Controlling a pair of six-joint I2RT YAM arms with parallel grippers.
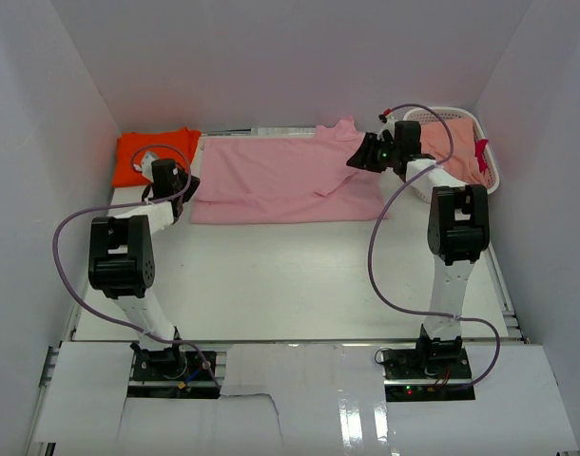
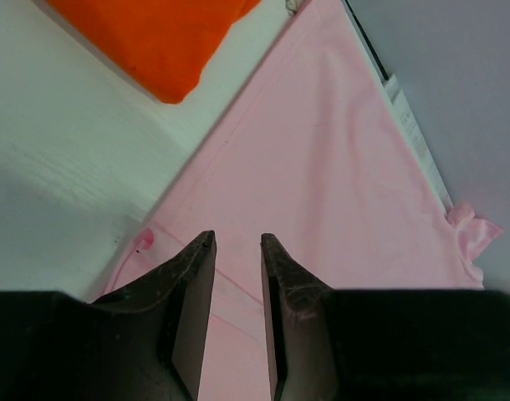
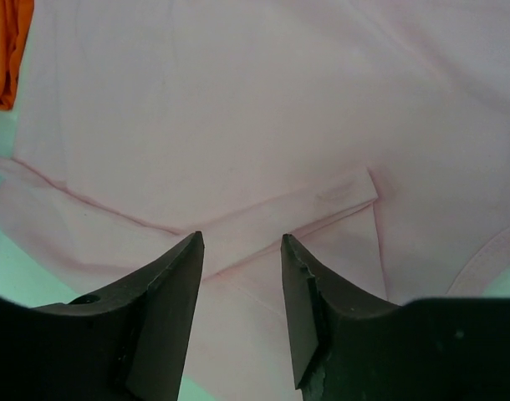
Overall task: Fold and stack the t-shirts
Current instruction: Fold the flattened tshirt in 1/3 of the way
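A light pink t-shirt (image 1: 280,176) lies spread flat across the back of the table, one sleeve folded over its right part (image 3: 305,209). A folded orange t-shirt (image 1: 152,152) lies at the back left (image 2: 155,42). My left gripper (image 1: 183,186) hovers at the pink shirt's left edge (image 2: 322,167), its jaws open with only cloth below them (image 2: 238,242). Over the shirt's right end my right gripper (image 1: 359,157) stands open above the folded sleeve (image 3: 241,242), nothing between its fingers.
A white lattice basket (image 1: 480,128) holding peach-coloured cloth (image 1: 452,147) stands at the back right, just behind the right arm. White walls close in the table on three sides. Purple cables loop beside both arms.
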